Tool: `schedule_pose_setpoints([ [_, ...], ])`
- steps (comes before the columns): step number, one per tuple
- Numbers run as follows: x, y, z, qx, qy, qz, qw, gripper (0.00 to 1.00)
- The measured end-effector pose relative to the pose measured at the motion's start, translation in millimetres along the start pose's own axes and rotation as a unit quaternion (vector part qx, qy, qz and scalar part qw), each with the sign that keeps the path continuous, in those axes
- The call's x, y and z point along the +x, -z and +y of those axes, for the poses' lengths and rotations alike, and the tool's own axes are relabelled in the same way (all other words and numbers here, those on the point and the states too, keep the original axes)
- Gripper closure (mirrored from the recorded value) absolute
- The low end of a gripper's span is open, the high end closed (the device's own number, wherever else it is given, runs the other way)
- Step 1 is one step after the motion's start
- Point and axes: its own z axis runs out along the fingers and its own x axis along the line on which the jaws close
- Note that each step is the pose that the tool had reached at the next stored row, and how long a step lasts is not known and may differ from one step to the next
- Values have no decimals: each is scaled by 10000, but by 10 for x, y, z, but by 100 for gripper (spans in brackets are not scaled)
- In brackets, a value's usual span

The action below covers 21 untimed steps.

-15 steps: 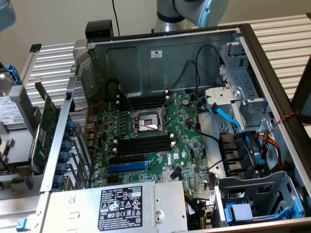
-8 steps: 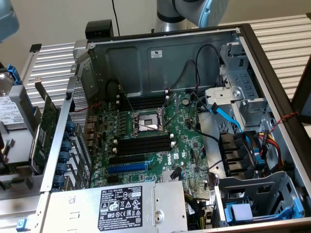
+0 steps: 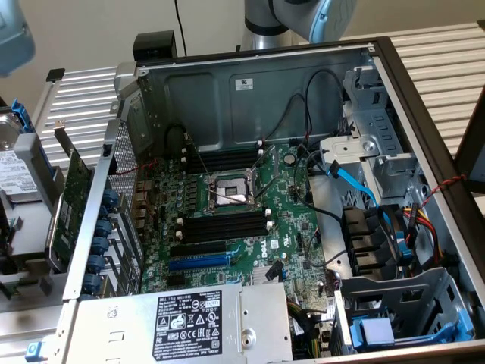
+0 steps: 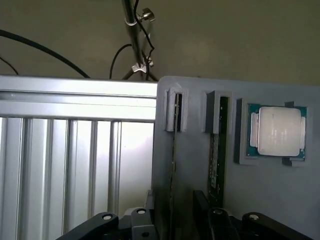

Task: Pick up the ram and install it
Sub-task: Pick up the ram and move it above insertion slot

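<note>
Ram sticks [image 4: 216, 150], two, upright in grey holder [image 4: 270, 195], one processor [image 4: 276, 133] beside, claw [image 4: 177, 225] wide astride one

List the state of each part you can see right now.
computer case: side panel off, interior exposed.
memory slots: empty.
ram: standing on edge in the grey holder, not installed.
processor: lying flat in the holder's recess.

Open room above the black slots [image 3: 227, 225], loose cables [image 3: 279, 115] and drive cage [image 3: 379, 140] close on the exterior view's right
</note>
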Motion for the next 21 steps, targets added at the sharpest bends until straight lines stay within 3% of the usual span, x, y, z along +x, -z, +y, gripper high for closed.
schedule_pose_setpoints([
  [7,1,-12,7,-26,-42,-4,10000,60],
  [8,1,-12,9,-26,-44,-5,10000,73],
  [9,0,-13,9,-26,-45,-9,10000,73],
  [11,0,-11,11,-26,-46,-15,10000,84],
  [13,3,1,13,-24,-46,-23,10000,87],
  [17,7,100,18,-23,-48,-32,10000,87],
  [21,24,279,25,-24,-49,-31,10000,87],
])
